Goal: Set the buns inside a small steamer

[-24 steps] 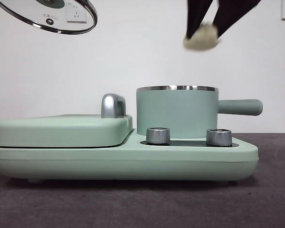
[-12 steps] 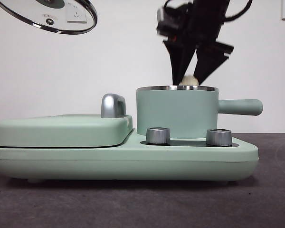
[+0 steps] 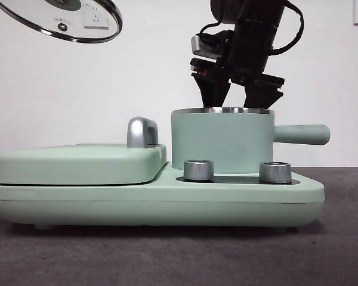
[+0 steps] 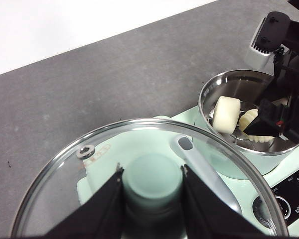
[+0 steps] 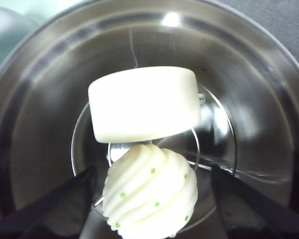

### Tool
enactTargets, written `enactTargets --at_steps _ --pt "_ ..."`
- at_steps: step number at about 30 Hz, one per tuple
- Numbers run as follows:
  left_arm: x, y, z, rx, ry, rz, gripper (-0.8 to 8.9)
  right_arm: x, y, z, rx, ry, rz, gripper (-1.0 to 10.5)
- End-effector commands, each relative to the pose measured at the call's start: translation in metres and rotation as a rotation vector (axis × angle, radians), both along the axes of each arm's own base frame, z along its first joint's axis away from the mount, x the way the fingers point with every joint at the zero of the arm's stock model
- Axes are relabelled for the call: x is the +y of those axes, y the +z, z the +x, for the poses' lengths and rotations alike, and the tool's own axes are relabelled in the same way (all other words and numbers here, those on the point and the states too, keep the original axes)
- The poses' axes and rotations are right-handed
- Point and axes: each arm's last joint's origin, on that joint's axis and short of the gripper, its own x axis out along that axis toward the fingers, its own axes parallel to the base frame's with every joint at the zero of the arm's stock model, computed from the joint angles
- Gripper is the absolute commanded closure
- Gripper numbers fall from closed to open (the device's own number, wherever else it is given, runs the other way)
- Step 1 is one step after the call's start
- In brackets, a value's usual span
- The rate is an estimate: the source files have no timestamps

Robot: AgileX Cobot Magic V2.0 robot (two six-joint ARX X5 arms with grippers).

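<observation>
The small steamer [image 3: 224,143] stands on the right of the mint-green cooker, with its lid off. Both buns lie inside it: the smooth bun [image 5: 144,102] and the ridged, green-flecked bun [image 5: 149,189], touching each other. They also show in the left wrist view, smooth bun [image 4: 225,113] and ridged bun [image 4: 249,119]. My right gripper [image 3: 234,102] dips into the pot's mouth; it is open [image 5: 152,174], with its jaws on either side of the ridged bun and apart from it. My left gripper [image 4: 153,191] is shut on the knob of the glass lid [image 3: 59,21] and holds it high at the left.
The flat griddle cover [image 3: 77,164] with its chrome handle [image 3: 142,132] lies left of the steamer. Two steel knobs [image 3: 198,170] [image 3: 275,172] sit in front of the pot. The steamer's side handle [image 3: 301,134] points right. Dark table lies around the cooker.
My right gripper came down from high above with the ridged bun, lowered it into the steamer and opened. The bun now lies in the pot. The left gripper and lid have not moved.
</observation>
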Motion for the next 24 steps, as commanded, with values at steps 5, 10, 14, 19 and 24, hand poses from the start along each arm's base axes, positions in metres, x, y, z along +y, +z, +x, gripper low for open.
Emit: enactTargets --at_steps 5,10,14,19,24 --pt "0.0 0.007 0.0 -0.035 0.001 -0.022 8.02 0.003 0.057 -0.019 -0.237 0.022 0.091 5.6" --pt "0.0 0.006 -0.001 -0.012 0.004 -0.017 8.02 0.012 0.102 -0.047 -0.529 0.031 0.219 5.6" --pt "0.0 0.005 -0.002 -0.004 0.004 -0.013 8.02 0.01 0.101 -0.077 -0.669 0.038 0.3 5.6" --pt "0.0 0.004 -0.002 0.002 0.003 -0.01 8.02 -0.007 0.078 -0.108 -0.723 0.027 0.331 5.7" --pt "0.0 0.004 -0.002 0.005 0.002 -0.008 8.02 -0.034 0.048 -0.142 -0.694 0.011 0.33 5.7"
